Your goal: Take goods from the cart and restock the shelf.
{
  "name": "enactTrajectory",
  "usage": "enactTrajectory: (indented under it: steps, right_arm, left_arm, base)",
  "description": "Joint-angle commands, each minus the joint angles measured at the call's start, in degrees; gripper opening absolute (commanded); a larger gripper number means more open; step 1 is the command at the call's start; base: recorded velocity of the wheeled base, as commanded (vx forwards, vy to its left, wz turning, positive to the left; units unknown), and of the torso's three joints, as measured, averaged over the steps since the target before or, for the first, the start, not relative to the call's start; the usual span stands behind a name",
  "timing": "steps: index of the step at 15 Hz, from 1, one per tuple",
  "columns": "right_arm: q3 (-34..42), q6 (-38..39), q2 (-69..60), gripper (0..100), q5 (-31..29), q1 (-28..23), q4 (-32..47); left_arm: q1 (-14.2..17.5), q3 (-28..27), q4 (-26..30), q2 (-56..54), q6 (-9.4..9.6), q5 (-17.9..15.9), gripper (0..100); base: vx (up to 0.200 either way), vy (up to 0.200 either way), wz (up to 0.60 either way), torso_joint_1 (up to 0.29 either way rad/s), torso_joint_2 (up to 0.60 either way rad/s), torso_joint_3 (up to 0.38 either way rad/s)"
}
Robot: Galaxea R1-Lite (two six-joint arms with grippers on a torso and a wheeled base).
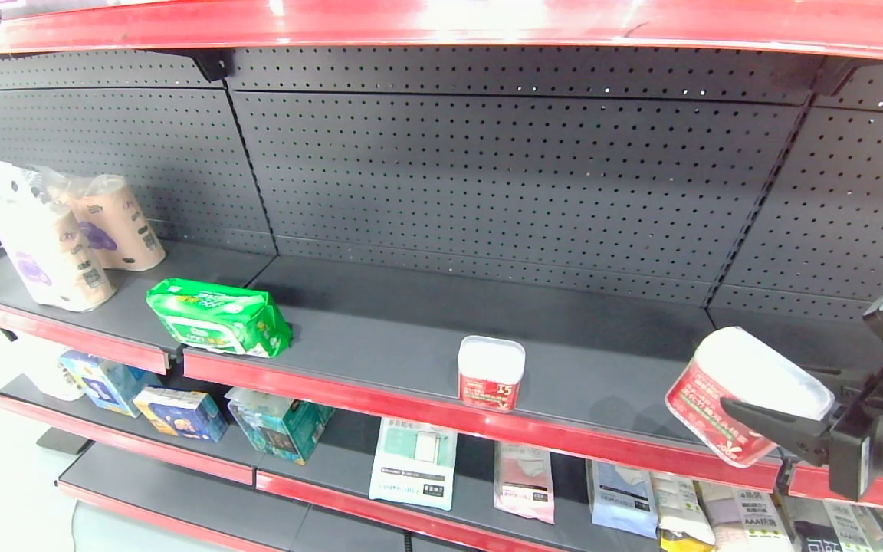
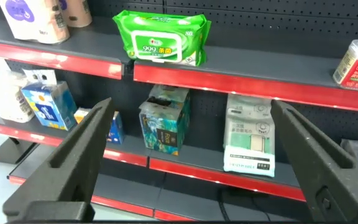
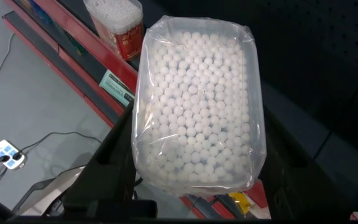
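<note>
Progress: by the look of it, restocking is part done. One tub (image 1: 490,373) already stands near the front edge of the shelf (image 1: 411,322); a matching second tub (image 1: 748,391) is not yet set down. Much of the shelf board is bare, so more goods probably remain to be placed.
Second tub, place: in the air at the shelf's front edge, well to the right of the standing tub, tilted with its top leaning toward the right gripper.
Second tub, look: a rounded, clear plastic box packed with white cotton tips under a see-through lid, with a red label band round its lower half. The same white tips show in the twin on the shelf.
Right gripper (image 1: 744,410): clamped across the second tub's sides, one dark finger along each flank.
Left gripper (image 2: 194,174): fingers spread wide, nothing between them, facing the lower shelves below the wipes (image 2: 161,37).
Other stock: green wipes lie toward the left of the same shelf; paper rolls (image 1: 58,245) stand beyond them.
Left to do: seemingly to level the tub, stand it beside its twin, and let go.
</note>
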Motion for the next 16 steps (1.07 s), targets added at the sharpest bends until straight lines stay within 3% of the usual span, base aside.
enactTrajectory:
  steps: [1, 6, 8, 10, 14, 16]
  right_arm:
    - [-0.22, -0.02, 0.13, 0, 0.04, 0.05, -0.03]
    - [-1.80, -0.02, 3.91, 0, 0.21, 0.31, -0.65]
    - [-3.20, -0.10, 11.38, 0, 1.09, 0.40, -7.94]
    - [-3.64, -0.45, 17.71, 0, 7.24, 0.05, -15.59]
    - [-10.23, -1.25, 28.35, 0, 9.44, 0.13, -18.67]
    - [-13.66, -1.33, 35.03, 0, 11.37, 0.05, -24.03]
  left_arm:
    - [0.00, 0.02, -0.04, -0.02, 0.07, 0.04, 100]
    - [0.00, 0.02, -0.04, -0.02, 0.15, 0.04, 100]
    - [0.00, 0.02, -0.04, -0.02, 0.07, 0.04, 100]
    - [0.00, 0.02, -0.04, -0.02, 0.07, 0.04, 100]
    - [0.00, 0.02, -0.04, -0.02, 0.07, 0.04, 100]
    - [0.00, 0.02, -0.04, -0.02, 0.07, 0.04, 100]
  base:
    - [0.000, 0.000, 0.00, 0.000, 0.00, 0.000]
    - [0.000, 0.000, 0.00, 0.000, 0.00, 0.000]
    - [0.000, 0.000, 0.00, 0.000, 0.00, 0.000]
    - [0.000, 0.000, 0.00, 0.000, 0.00, 0.000]
    - [0.000, 0.000, 0.00, 0.000, 0.00, 0.000]
    - [0.000, 0.000, 0.00, 0.000, 0.00, 0.000]
